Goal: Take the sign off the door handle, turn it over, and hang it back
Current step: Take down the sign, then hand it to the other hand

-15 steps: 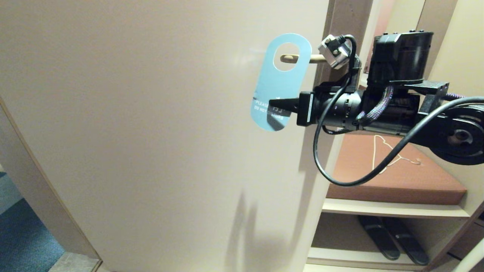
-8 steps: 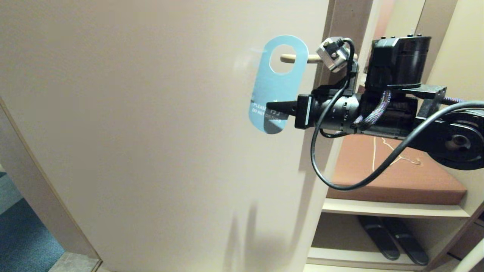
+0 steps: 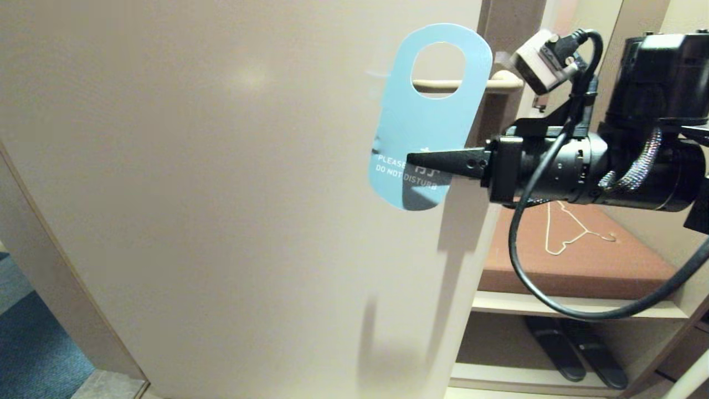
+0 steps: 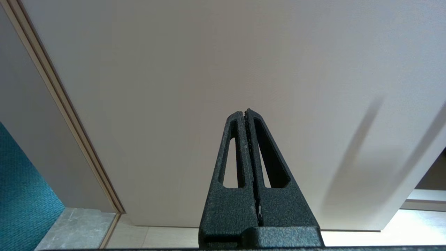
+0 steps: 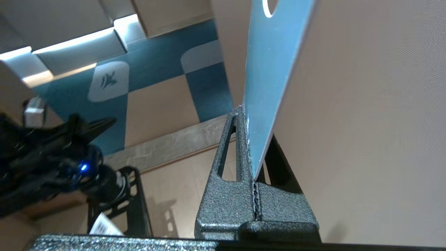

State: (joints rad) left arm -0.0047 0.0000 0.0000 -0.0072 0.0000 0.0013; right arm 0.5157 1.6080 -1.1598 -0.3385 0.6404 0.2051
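Note:
The light blue sign [image 3: 426, 119] reads "PLEASE DO NOT DISTURB" and faces me, tilted in front of the pale door. My right gripper [image 3: 411, 158] is shut on its lower part from the right. The right wrist view shows the sign [image 5: 271, 69] edge-on, clamped in the right gripper [image 5: 244, 111]. The cream door handle [image 3: 501, 83] runs level behind the sign and shows through its hole. I cannot tell whether it passes through. My left gripper [image 4: 245, 112] is shut on nothing, low and pointing at the door.
The pale door [image 3: 221, 194] fills the left and middle. To its right is a brown padded shelf [image 3: 598, 266] with a thin white wire hanger [image 3: 570, 230] on it. Dark slippers [image 3: 576, 349] lie on the shelf below. Blue carpet [image 3: 33, 343] shows at the lower left.
My right gripper has carried the sign up, to the right and nearer to me. The handle now spans the whole hole, where before it reached only partway across.

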